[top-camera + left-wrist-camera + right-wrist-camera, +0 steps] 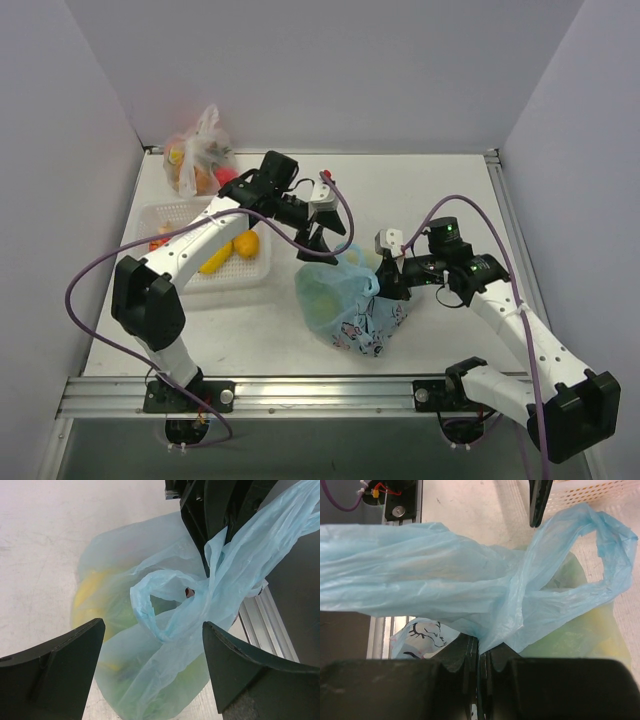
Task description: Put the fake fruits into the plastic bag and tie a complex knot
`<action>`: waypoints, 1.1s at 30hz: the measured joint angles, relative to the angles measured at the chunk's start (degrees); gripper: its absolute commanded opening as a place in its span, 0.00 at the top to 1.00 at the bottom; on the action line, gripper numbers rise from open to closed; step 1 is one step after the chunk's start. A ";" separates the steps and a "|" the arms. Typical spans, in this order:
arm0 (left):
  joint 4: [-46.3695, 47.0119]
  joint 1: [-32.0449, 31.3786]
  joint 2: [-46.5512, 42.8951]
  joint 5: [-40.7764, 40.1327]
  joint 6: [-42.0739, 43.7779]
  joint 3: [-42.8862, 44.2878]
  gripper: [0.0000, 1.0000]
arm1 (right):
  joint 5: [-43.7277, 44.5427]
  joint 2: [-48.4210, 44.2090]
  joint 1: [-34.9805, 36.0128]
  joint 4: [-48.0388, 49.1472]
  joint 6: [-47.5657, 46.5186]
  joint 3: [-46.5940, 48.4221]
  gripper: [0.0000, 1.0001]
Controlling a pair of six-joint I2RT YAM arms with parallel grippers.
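Note:
The light-blue plastic bag stands in the middle of the table with green and yellow fake fruits showing through it. Its two handles cross over the top in a loose twist; no tight knot shows. My right gripper is shut on one blue handle at the bag's right side. My left gripper is open and empty just above the bag's far edge, its fingers spread either side of the other handle loop. A yellow fruit lies in the basket.
A white mesh basket with a few fruit pieces sits at the left. A clear wrapped bundle of orange and red fruits stands at the far left corner. The aluminium rail runs along the near edge.

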 measured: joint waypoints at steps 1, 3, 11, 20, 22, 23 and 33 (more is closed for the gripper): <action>-0.02 -0.15 0.35 -0.02 0.44 0.00 0.12 | -0.04 0.09 0.00 -0.22 -0.28 0.15 1.00; -0.09 -0.52 0.76 -0.02 1.03 0.00 0.25 | -0.13 0.11 0.02 -0.44 -0.74 0.33 1.00; -0.52 -0.31 -0.33 0.24 2.43 -1.40 1.00 | 0.20 0.76 -0.50 -0.37 -0.31 0.42 1.00; -1.20 0.13 -11.19 -2.86 -2.73 -7.58 1.00 | 2.43 1.07 -2.34 6.88 14.84 -0.37 1.00; -0.74 0.13 -12.02 -4.70 -7.23 -8.20 1.00 | 4.33 1.05 -2.40 9.44 20.85 -1.05 1.00; -0.70 0.13 -12.35 -5.60 -9.57 -8.81 1.00 | 5.38 0.94 -2.38 10.56 24.22 -1.49 1.00; 10.95 -7.32 -21.00 -19.78 -42.34 -20.59 1.00 | 15.76 -2.21 -2.23 18.16 57.70 -5.55 1.00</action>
